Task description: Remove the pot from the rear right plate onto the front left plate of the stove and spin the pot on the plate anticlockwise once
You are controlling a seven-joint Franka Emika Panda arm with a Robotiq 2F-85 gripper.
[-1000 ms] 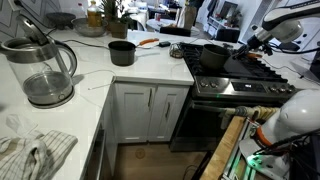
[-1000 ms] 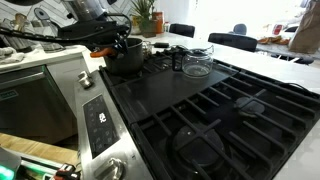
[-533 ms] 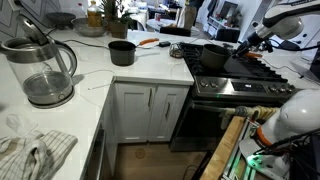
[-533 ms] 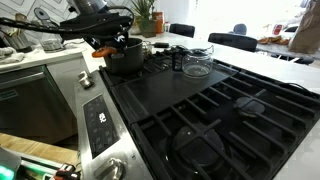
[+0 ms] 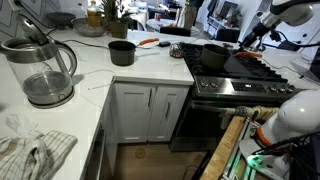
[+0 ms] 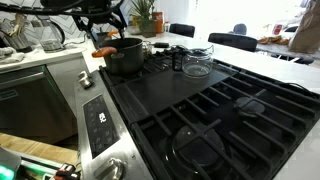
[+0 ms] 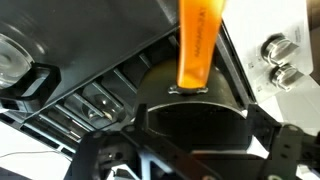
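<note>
The pot (image 5: 213, 55) is dark and wide, with an orange handle (image 7: 197, 40). It stands on the front left plate of the stove (image 5: 245, 88), next to the counter. In the other exterior view the pot (image 6: 122, 58) sits at the far end of the grates. My gripper (image 5: 248, 37) hangs open a little above and behind the pot, touching nothing. In the wrist view the gripper (image 7: 198, 128) looks down at the pot (image 7: 190, 105), with one finger to each side of it. The rear right plate (image 6: 270, 100) is bare.
A small black saucepan (image 5: 122, 52) and a glass kettle (image 5: 42, 68) stand on the white counter, and a cloth (image 5: 30, 155) lies at its near end. A glass carafe (image 6: 197, 62) and a small dark jar (image 6: 177, 58) sit behind the pot. Stove knobs (image 7: 280, 60) line the front.
The jaws have opened and let go of the pot. The gripper has risen clear above it. The pot stays on the front left plate.
</note>
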